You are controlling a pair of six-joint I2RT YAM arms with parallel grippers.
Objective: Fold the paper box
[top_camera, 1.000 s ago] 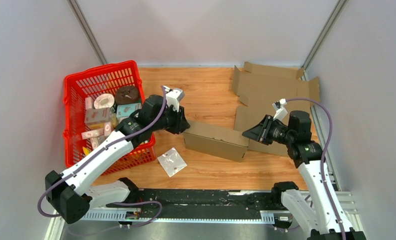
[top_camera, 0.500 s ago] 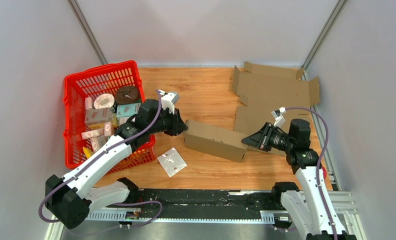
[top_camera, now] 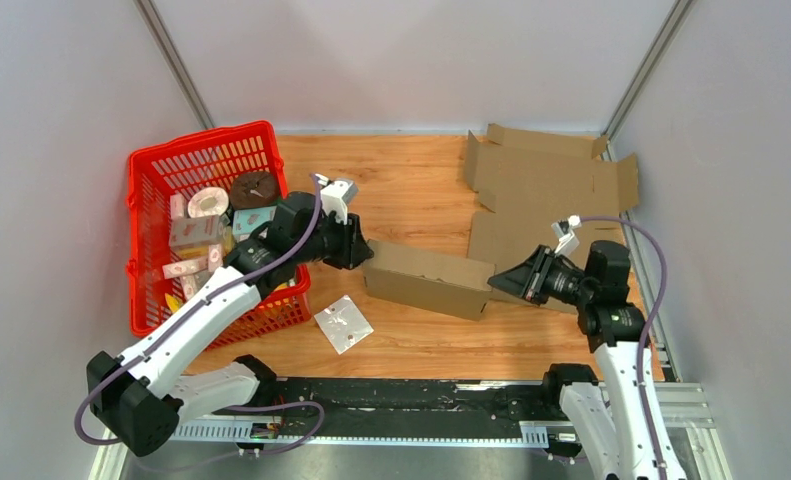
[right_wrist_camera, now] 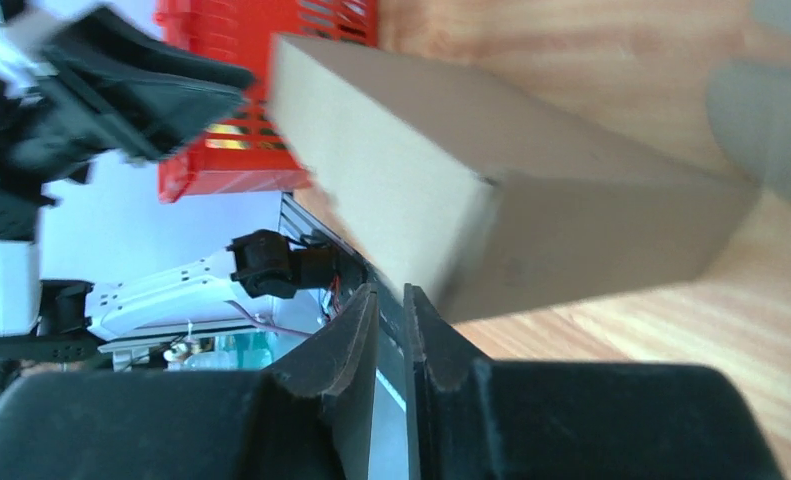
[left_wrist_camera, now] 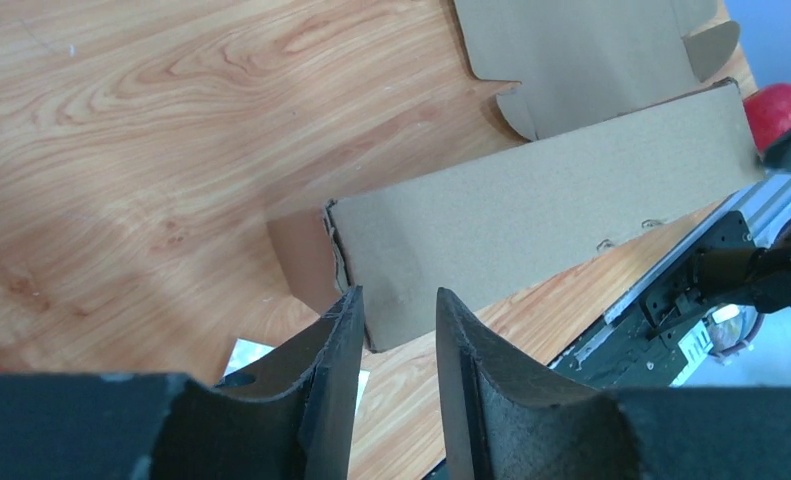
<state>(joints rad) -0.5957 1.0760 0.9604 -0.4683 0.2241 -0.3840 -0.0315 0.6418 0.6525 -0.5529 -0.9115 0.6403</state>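
Note:
The folded brown paper box [top_camera: 429, 279] lies long on the wooden table between my arms. My left gripper [top_camera: 361, 255] is at the box's left end, its jaws a little apart with nothing between them. In the left wrist view the box [left_wrist_camera: 551, 215] sits just past the fingertips [left_wrist_camera: 346, 310], with a loose end flap [left_wrist_camera: 301, 255] beside them. My right gripper [top_camera: 496, 280] is at the box's right end, its jaws nearly together and empty. In the right wrist view the box [right_wrist_camera: 451, 190] is just beyond the fingertips [right_wrist_camera: 366, 310].
A red basket [top_camera: 151, 165] with several packaged items stands at the left, against my left arm. Flat unfolded cardboard [top_camera: 551, 185] lies at the back right. A silvery packet [top_camera: 343, 323] lies in front of the box. A red round object [left_wrist_camera: 781, 105] sits near the right edge.
My right arm has barely moved, its gripper still at the box's right end. The box and my left gripper have barely shifted.

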